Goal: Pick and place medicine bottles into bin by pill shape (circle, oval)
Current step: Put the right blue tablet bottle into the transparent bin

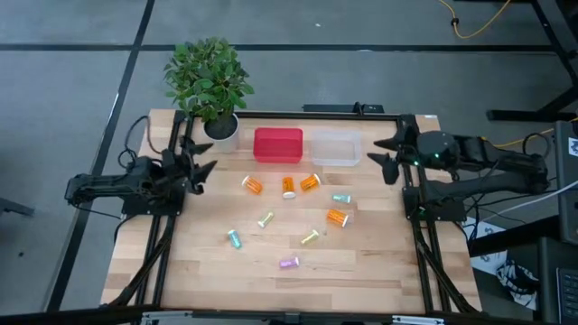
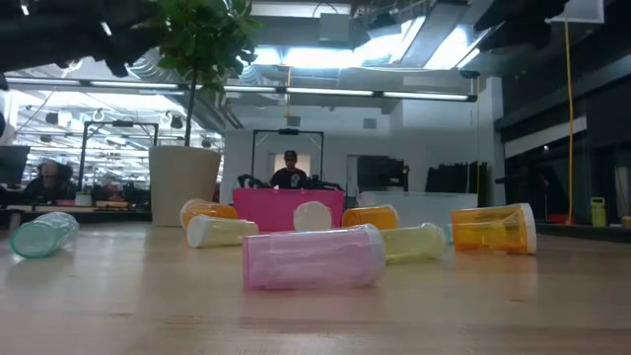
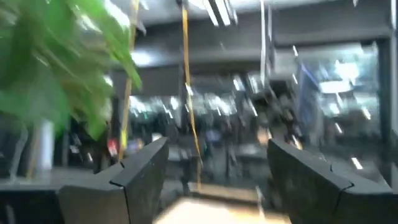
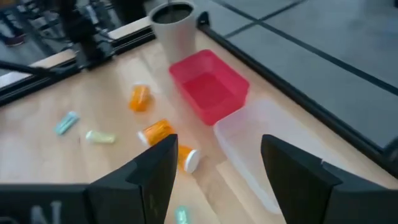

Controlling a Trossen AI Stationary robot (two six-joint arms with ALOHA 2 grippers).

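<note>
Wooden table (image 1: 361,271) (office room behind) holds scattered medicine bottles (image 1: 337,218); left gripper (image 1: 200,173) and right gripper (image 1: 384,155) gape empty.

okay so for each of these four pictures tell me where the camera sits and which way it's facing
High view: above the table, looking straight down; both arms show, left pincer and right pincer open, empty.
Low view: at tabletop height, looking level across the purple bottle toward the room; both pincers show at the top.
Left wrist view: on the left arm, facing the room; its own open fingers show.
Right wrist view: on the right arm, looking down at the table; its own fingers show.
Shared: the red bin appears in high, low and right wrist views.
</note>
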